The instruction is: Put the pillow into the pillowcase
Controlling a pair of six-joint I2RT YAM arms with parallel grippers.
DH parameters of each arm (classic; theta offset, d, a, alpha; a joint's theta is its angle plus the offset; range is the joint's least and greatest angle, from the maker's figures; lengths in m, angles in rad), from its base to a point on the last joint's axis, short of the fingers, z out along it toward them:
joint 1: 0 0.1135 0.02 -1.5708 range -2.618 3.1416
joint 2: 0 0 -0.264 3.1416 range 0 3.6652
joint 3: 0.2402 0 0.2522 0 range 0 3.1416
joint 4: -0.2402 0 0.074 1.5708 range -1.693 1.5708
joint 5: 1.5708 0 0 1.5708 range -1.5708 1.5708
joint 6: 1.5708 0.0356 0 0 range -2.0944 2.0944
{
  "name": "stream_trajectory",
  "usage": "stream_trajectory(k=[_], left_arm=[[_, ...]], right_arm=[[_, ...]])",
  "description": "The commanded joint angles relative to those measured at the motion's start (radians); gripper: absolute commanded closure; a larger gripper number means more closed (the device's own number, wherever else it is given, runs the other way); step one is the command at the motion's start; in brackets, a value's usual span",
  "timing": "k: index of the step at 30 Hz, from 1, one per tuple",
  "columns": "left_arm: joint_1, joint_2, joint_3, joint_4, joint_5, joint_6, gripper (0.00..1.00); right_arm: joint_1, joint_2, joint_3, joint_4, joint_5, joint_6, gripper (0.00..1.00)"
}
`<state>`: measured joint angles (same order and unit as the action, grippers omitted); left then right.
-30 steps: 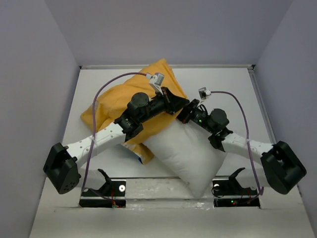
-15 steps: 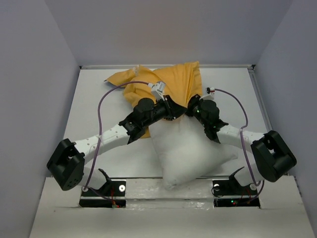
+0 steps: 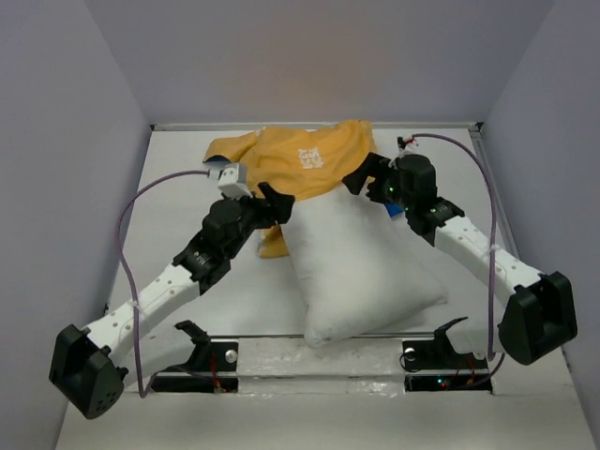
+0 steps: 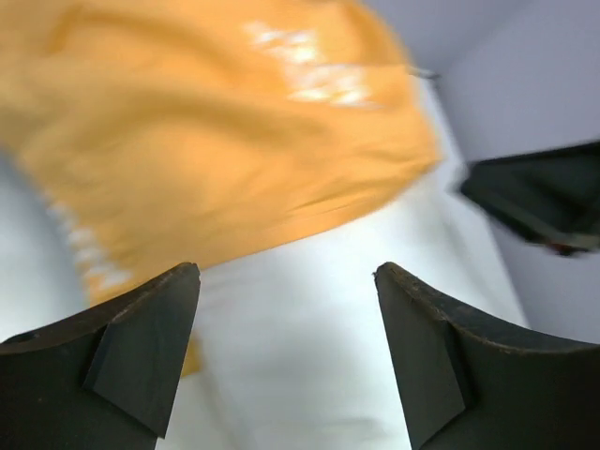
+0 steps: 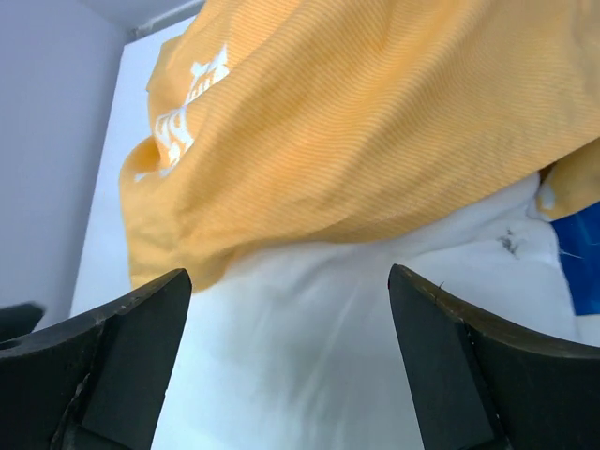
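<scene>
While the pillowcase point(image 3: 302, 161) covered only the far end of the pillow point(image 3: 361, 272), hiding it, left tool point(image 4: 286, 274) and right tool point(image 5: 291, 277) stood wide, empty.

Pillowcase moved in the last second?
Yes. The pillowcase shifted right and back, away from the left wall, and now lies along the table's far edge over the top of the pillow.

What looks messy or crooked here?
The yellow pillowcase covers only the far end of the pillow. Most of the white pillow sticks out and lies at a slant. The pillowcase is rumpled and bunched up on its left side.
</scene>
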<state>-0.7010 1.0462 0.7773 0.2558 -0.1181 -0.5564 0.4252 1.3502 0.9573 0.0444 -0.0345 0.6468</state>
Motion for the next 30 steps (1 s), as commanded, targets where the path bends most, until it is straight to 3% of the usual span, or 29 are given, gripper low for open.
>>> stream_trajectory(k=[1,5,7,12,16,21,22,24,25,26,28,29,30], left_arm=[[0.093,-0.104,-0.272,0.003,-0.167,-0.079,0.15],[0.146,-0.137,-0.398,0.068,-0.186,-0.131,0.18],[0.175,-0.098,-0.421,0.120,-0.177,-0.137,0.17],[0.279,0.081,-0.382,0.262,-0.032,-0.099,0.13],[0.298,0.196,-0.326,0.322,0.087,-0.063,0.13],[0.301,0.304,-0.308,0.431,0.184,-0.056,0.21],[0.301,0.319,-0.305,0.447,0.196,-0.056,0.24],[0.302,0.365,-0.294,0.482,0.242,-0.054,0.45],[0.301,0.377,-0.297,0.499,0.258,-0.066,0.64],[0.301,0.388,-0.300,0.513,0.265,-0.071,0.74],[0.301,0.403,-0.306,0.537,0.284,-0.083,0.90],[0.299,0.400,-0.309,0.542,0.291,-0.085,1.00],[0.299,0.400,-0.314,0.545,0.293,-0.085,1.00]], right_arm=[[0.026,-0.117,0.067,-0.331,0.013,-0.216,0.09],[0.157,-0.142,0.147,-0.466,0.126,-0.277,0.09],[0.300,-0.106,0.214,-0.527,0.250,-0.303,0.09],[0.507,0.154,0.470,-0.713,0.437,-0.337,0.07],[0.556,0.326,0.601,-0.785,0.527,-0.332,0.05],[0.557,0.533,0.705,-0.868,0.659,-0.305,0.02],[0.557,0.559,0.718,-0.870,0.659,-0.305,0.02],[0.557,0.604,0.759,-0.874,0.666,-0.297,0.01],[0.557,0.650,0.780,-0.856,0.682,-0.302,0.01],[0.557,0.674,0.797,-0.856,0.700,-0.300,0.02],[0.537,0.725,0.827,-0.839,0.765,-0.270,0.22],[0.525,0.733,0.846,-0.828,0.745,-0.260,0.44],[0.511,0.730,0.842,-0.802,0.745,-0.253,0.44]])
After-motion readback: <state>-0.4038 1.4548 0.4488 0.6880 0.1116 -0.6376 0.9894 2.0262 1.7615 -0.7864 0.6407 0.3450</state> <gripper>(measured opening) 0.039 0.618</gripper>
